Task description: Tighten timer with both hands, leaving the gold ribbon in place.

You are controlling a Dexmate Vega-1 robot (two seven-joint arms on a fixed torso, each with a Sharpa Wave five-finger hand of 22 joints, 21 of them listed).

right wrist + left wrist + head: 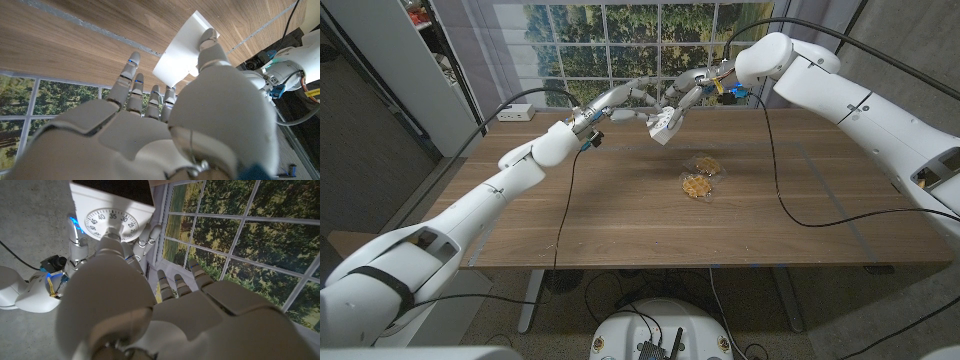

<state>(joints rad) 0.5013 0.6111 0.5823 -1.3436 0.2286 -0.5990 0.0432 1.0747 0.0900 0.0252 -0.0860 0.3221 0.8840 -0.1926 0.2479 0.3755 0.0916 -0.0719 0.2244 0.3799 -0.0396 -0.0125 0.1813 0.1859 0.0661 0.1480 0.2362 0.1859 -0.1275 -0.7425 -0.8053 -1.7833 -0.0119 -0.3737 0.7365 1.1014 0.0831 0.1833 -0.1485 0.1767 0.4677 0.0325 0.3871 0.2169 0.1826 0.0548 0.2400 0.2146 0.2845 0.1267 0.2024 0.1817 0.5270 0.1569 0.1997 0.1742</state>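
A white timer (664, 127) hangs in the air above the far middle of the table (620, 220). My right hand (692, 88) grips its box from the right; the thumb lies on its blank white back (180, 57). My left hand (625, 98) reaches it from the left. In the left wrist view the timer's numbered dial (112, 222) faces me, and my left thumb (111, 242) presses on the knob at its middle while the other fingers (177, 282) are spread. The gold ribbon (697, 185) lies on the table below and nearer, apart from both hands.
A second gold rosette (708, 163) lies just behind the ribbon. A white socket box (515, 112) sits at the table's far left corner. Black cables (780, 190) trail across the table on the right and down the left (565, 220). A window stands behind.
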